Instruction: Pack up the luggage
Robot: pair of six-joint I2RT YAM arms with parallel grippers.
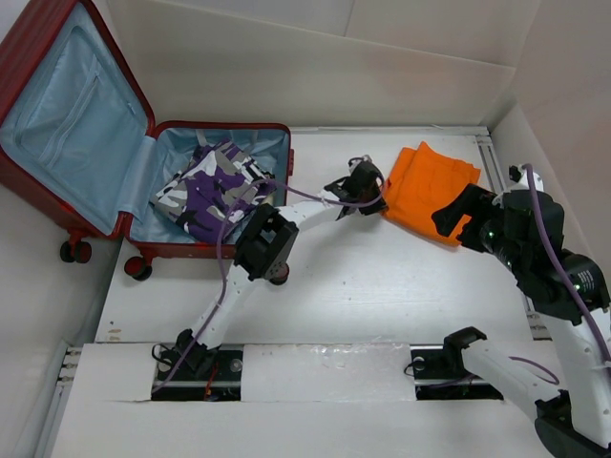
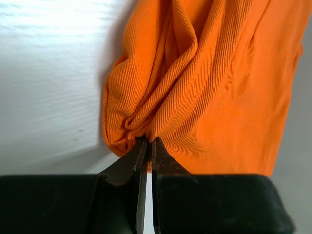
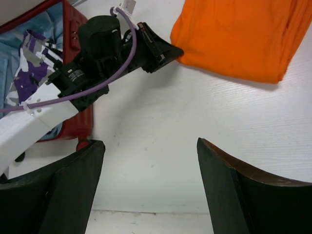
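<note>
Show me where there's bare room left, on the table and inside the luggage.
Bare table lies between the left arm, the orange garment and the arm bases. The luggage lid's blue lining is bare too. Crowded: the base half, mostly under the patterned clothing, and the orange garment's corner, where the left pincer is shut on it.

We see a white table [image 1: 382, 277] carrying two things: the luggage [image 1: 220, 125], lying open at far left (wheels toward the near edge), and an orange garment [image 1: 434, 186] at far right, well apart.
</note>
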